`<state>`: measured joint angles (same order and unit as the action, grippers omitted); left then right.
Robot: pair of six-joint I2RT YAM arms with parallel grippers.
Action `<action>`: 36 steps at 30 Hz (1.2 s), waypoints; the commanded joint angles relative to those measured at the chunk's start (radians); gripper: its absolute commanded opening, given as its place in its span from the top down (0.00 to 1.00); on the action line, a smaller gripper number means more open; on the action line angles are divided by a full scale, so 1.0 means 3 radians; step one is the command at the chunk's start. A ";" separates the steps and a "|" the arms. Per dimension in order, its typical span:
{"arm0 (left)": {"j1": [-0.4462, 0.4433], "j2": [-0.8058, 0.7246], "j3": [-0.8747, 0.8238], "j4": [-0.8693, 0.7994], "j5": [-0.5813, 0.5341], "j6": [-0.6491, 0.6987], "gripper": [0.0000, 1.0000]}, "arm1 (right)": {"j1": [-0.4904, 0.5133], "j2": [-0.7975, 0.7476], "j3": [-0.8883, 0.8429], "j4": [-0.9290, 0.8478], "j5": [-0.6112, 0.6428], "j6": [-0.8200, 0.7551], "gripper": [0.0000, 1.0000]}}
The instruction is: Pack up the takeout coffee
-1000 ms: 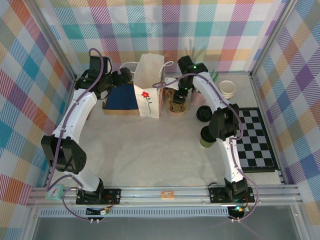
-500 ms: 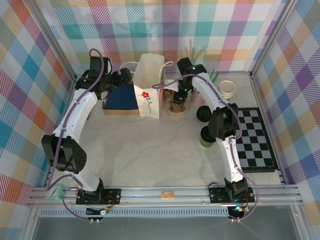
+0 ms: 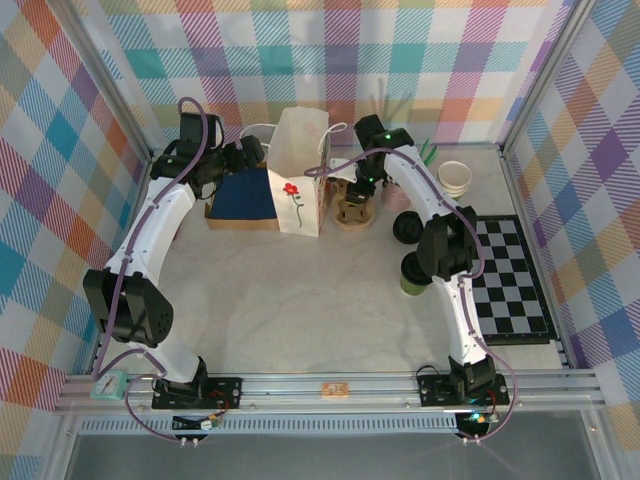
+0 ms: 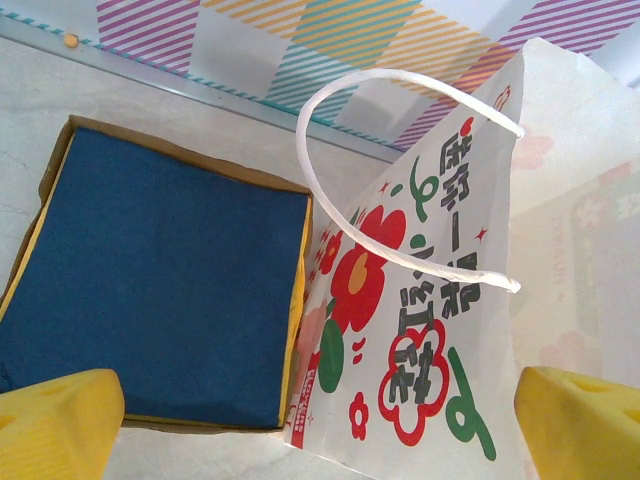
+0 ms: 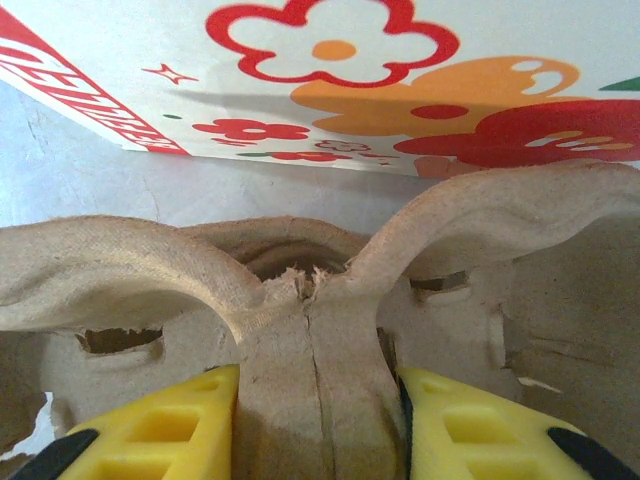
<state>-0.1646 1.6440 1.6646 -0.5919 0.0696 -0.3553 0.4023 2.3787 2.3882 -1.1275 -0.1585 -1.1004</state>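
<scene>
The takeout coffee (image 3: 411, 274), a small green cup under a black lid, stands on the table right of centre, partly behind my right arm's elbow. The white flowered paper bag (image 3: 300, 172) stands upright at the back. My right gripper (image 3: 356, 196) reaches down just right of the bag, and its yellow fingers (image 5: 170, 425) press both sides of the centre post of a brown pulp cup carrier (image 5: 315, 340). My left gripper (image 4: 320, 425) hangs wide open to the left of the bag (image 4: 450, 300) and holds nothing.
A cardboard box of navy napkins (image 3: 243, 197) lies left of the bag. A loose black lid (image 3: 407, 227) and a stack of lidless cups (image 3: 454, 178) sit to the right. A checkered mat (image 3: 512, 280) covers the right side.
My right gripper's jaws have narrowed onto the carrier's centre post. The left arm has not moved.
</scene>
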 commanded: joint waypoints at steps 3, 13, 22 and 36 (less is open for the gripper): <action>0.0058 0.0017 0.0009 0.0057 0.0044 -0.0055 0.00 | 0.0026 -0.0125 -0.0185 0.0015 -0.0031 0.0002 0.64; 0.0055 0.0062 0.0201 -0.0117 0.0064 0.0054 0.00 | 0.0118 -0.0695 -0.0587 0.0172 0.0014 0.0160 0.70; -0.0006 0.0188 0.0458 -0.0286 0.0223 0.0157 0.00 | 0.0256 -0.1384 -0.1308 0.0419 0.0096 0.0328 0.68; -0.0206 0.0516 0.0860 -0.0633 0.0271 0.0343 0.00 | 0.0285 -0.2547 -0.2375 0.0978 0.0201 0.0993 0.67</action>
<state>-0.2073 1.7638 1.8759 -0.7219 0.1349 -0.2882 0.4892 1.7008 1.7168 -0.9104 -0.0906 -0.8833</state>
